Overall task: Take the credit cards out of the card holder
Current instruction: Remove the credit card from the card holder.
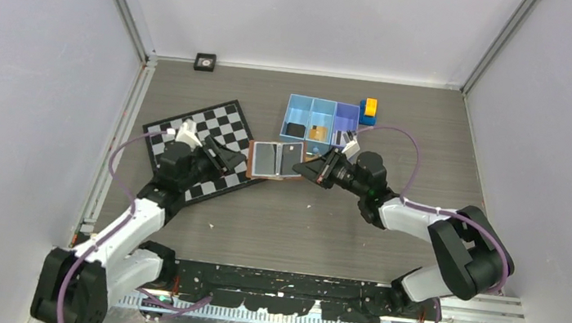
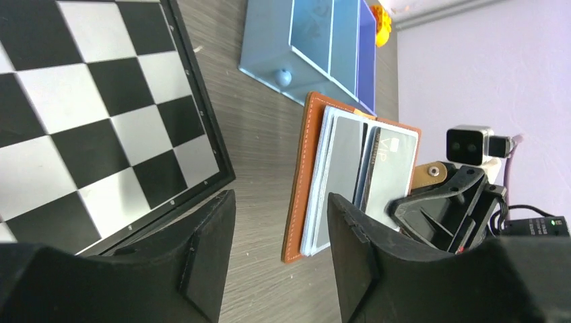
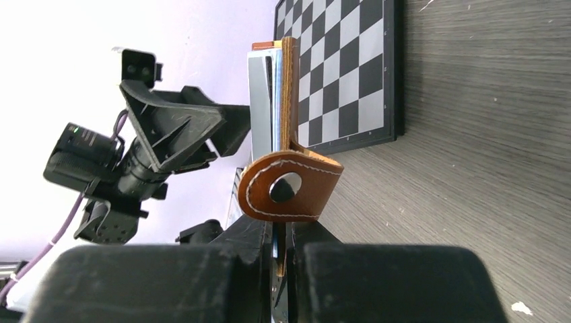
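I see the card holder held open in the air above the worktop, between the checkerboard on its left and the blue tray behind it to the right. Seen from above, its left edge overlaps the board's right corner. The credit cards are inside it, stacked and slightly fanned: grey faces on top, one marked VIP, and a pale blue edge showing underneath.

My right pincer is closed on the near-right side of the holder. Its fingers are pressed together on the thin leather just below the brown snap tab (the tab curls out in front of my wrist camera).

My left pincer stands open with nothing between its fingers. It is above the board's edge and faces the holder's left brown border. I cannot tell whether it touches the leather.

A yellow-and-blue block stands against the tray's far right end.
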`<state>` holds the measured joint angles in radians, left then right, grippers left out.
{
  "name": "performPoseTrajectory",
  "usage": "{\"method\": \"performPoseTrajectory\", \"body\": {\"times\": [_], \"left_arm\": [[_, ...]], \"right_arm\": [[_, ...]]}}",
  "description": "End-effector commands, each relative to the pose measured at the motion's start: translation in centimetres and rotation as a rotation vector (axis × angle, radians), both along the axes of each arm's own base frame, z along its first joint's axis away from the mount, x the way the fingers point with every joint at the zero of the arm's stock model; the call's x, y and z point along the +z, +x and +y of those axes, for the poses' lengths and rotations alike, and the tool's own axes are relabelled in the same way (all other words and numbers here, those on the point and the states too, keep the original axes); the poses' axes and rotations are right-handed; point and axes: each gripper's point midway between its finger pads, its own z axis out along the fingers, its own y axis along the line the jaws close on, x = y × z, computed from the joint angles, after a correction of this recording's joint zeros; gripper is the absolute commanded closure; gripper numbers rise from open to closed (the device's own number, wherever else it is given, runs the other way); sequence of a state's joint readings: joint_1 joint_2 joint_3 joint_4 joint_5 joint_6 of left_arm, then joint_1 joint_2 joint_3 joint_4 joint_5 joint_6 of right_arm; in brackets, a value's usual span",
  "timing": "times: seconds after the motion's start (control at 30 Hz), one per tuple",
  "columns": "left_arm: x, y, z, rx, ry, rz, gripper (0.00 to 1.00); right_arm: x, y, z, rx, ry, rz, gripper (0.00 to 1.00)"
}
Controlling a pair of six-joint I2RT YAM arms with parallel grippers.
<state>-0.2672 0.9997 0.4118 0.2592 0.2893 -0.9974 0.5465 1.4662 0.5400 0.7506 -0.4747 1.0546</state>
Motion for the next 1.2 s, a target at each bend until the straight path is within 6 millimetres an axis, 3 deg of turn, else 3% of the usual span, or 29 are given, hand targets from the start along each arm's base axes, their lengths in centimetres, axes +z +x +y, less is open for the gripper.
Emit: {"method": "performPoseTrajectory", "body": {"times": [0.0,0.23,0.5,0.73,1.17], "left_arm": [[-0.1,-0.2,3.2,0.137,0.12,-0.019,0.46],[5.5,-2.0,-1.4,-0.134,-0.045,-0.278,0.61],[6.2,-3.5,-6.9,-0.389,-0.108,-0.314,0.71],[4.8,-2.9,-7.7,-0.405,-0.139,-0.237,0.72],[4.7,-3.2,-8.9,-0.481,-0.209,-0.198,0.65]], "right_arm": [[1.5,0.8,-0.2,-0.025,0.023,-0.048,0.99],[1.2,0.8,-0.2,-0.023,0.006,-0.05,1.0],[2.4,0.2,0.3,0.02,0.071,-0.076,0.99],[3.3,-0.3,0.2,0.031,0.094,-0.107,1.0],[4.6,-1.3,1.2,0.098,0.167,-0.14,1.0]]}}
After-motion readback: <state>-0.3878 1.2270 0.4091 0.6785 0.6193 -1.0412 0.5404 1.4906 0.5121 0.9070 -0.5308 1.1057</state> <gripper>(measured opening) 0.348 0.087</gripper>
